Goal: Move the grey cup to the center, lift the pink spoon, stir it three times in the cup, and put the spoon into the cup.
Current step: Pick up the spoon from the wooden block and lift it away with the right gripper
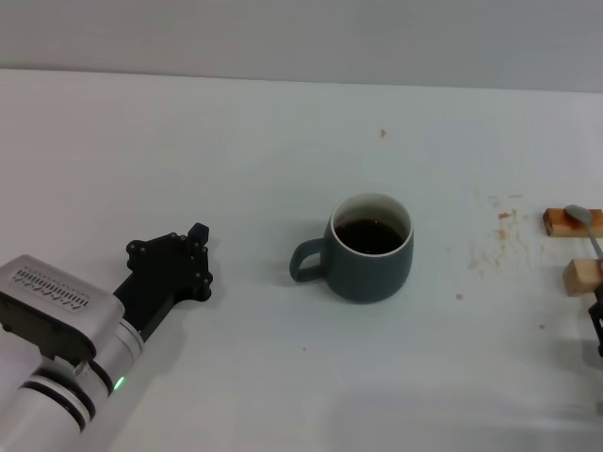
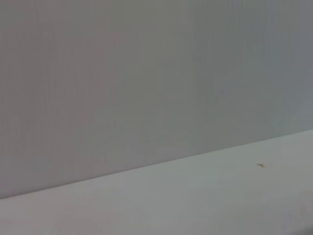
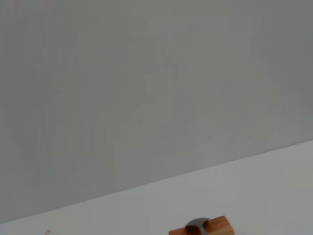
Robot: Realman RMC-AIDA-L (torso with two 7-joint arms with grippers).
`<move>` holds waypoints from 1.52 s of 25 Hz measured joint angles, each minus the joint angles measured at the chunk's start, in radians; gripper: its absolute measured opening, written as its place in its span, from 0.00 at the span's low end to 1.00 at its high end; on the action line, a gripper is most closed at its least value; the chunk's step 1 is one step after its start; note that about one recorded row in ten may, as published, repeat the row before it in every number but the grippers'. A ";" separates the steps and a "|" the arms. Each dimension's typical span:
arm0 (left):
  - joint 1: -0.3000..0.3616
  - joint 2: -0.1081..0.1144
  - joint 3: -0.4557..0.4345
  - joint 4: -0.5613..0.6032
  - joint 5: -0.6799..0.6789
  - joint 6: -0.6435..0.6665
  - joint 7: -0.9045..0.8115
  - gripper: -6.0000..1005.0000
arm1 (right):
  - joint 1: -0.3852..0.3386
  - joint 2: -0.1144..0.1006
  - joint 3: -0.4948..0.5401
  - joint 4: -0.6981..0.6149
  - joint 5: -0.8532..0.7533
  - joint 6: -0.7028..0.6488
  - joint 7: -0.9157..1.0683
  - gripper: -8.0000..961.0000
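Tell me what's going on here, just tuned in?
The grey cup sits mid-table holding dark liquid, with nothing gripping it. The left gripper rests on the table to the cup's left. The pink spoon lies across two wooden blocks at the far right, with the right gripper just below it.

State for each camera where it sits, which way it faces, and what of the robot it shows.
Head view: above, facing forward and down at the grey cup mid-table; left claw and right claw show.
Left wrist view: low, facing the wall across bare table; no robot parts.
Right wrist view: low, facing the wall; no robot parts.
Shared: pink spoon on a wooden block.
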 joint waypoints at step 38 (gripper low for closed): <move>0.002 0.000 0.000 0.006 0.001 0.000 -0.006 0.00 | 0.007 0.001 0.008 -0.007 -0.022 0.027 0.011 0.38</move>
